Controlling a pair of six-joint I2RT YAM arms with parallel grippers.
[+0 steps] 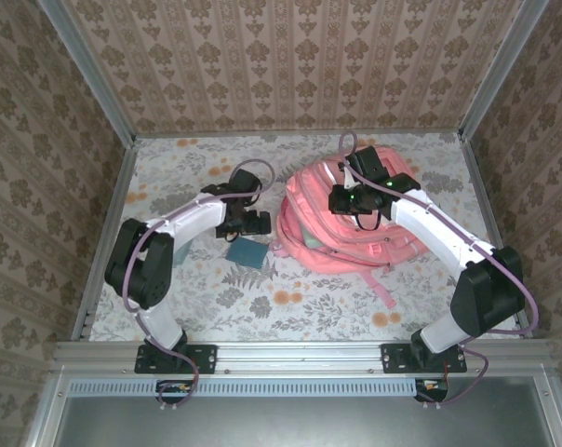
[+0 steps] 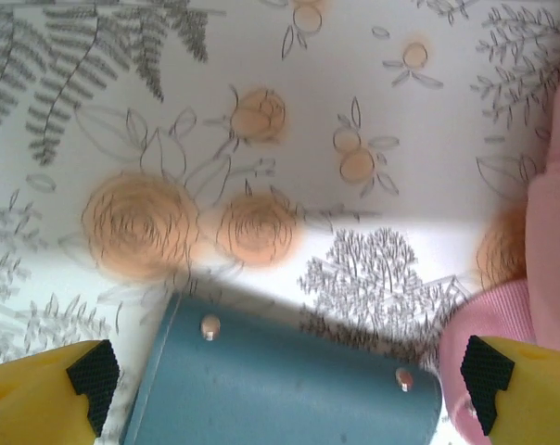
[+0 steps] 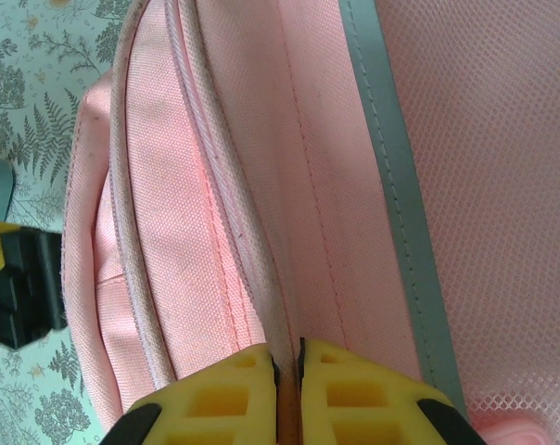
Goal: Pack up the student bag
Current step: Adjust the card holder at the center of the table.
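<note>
Left claw stands fully open with nothing in its grip. A blue case lies on the floral cloth directly beneath it, between the two fingertips. The bag sits just beside this claw, on its right. Right claw is closed tight above the bag, pinching a thin fold of its pink fabric

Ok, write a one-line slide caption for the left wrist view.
Open left gripper over a blue book on the floral tablecloth, pink student bag at frame right.
</note>
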